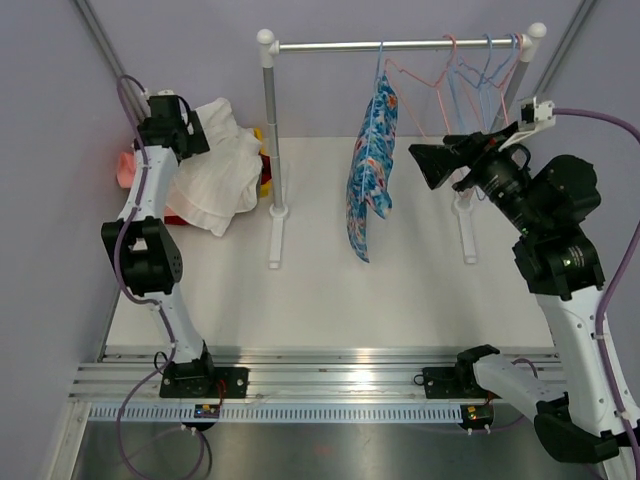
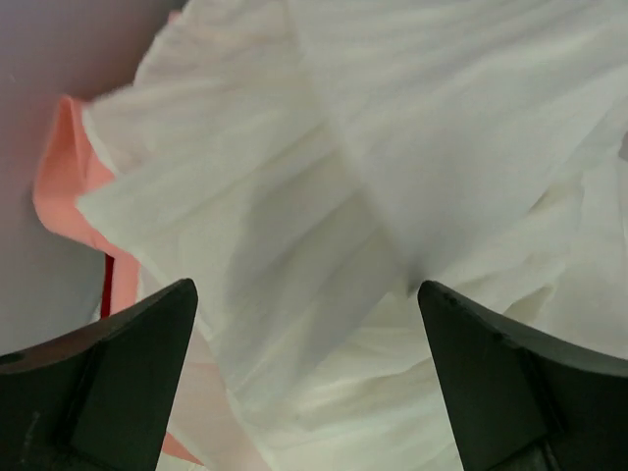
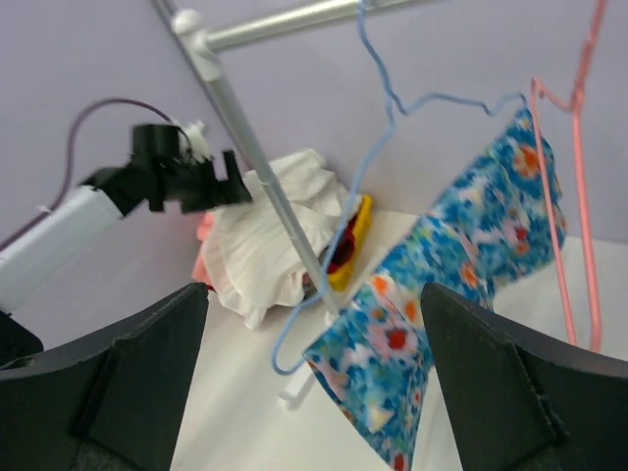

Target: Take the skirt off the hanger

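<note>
— Where's the skirt [image 1: 372,165]?

— One blue floral skirt, on a blue wire hanger [image 1: 381,62] hooked over the rail [image 1: 330,45] of the rack, near the rail's middle. It hangs slack, its hem just above the white worktop [image 1: 320,290].

— Other hangers?

— A bunch of empty hangers [image 1: 470,65], pink and blue, at the right end of the rail. At least three, but the wires overlap too much to count for sure. One rail, two uprights [image 1: 272,130].

— And the arms?

— Two. The right end effector [image 1: 425,165] is raised just right of the skirt and points at it, fingers spread, not touching. Its wrist view shows skirt and hanger between the fingers, farther off.

— The left?

— The left end effector [image 1: 200,132] is at the far left, over a heap of white cloth [image 1: 215,175]. Its fingers are also spread wide, with the cloth filling its wrist view. A pink cloth [image 1: 125,165] lies beside the heap, against the left wall.
</note>
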